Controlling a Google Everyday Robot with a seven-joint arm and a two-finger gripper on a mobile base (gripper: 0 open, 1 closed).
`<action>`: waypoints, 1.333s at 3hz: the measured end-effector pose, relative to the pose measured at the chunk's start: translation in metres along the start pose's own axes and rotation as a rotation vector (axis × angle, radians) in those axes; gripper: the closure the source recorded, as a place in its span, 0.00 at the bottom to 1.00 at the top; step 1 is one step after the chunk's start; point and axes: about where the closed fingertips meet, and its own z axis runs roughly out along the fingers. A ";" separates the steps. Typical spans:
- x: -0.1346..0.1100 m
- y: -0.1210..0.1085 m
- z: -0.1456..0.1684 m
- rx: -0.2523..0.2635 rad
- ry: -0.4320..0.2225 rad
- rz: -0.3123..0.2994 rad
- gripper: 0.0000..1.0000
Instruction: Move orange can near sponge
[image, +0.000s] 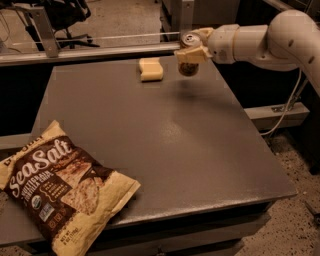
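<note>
The orange can (188, 67) hangs upright above the far part of the grey table (165, 135), its silver top showing. My gripper (192, 48) reaches in from the right on a white arm and is shut on the can, holding it off the surface. The sponge (150, 69), a pale yellow block with wavy edges, lies flat on the table just left of the can, a small gap apart.
A large yellow-and-brown "Sea Salt" chip bag (57, 189) lies on the table's front left corner, overhanging the edge. A metal rail (90, 51) runs behind the table. A cable (285, 110) hangs at the right side.
</note>
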 end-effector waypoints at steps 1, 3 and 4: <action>0.002 -0.035 0.027 0.019 0.003 -0.013 1.00; 0.003 -0.045 0.061 -0.041 -0.004 0.018 0.81; 0.003 -0.037 0.075 -0.090 -0.004 0.033 0.58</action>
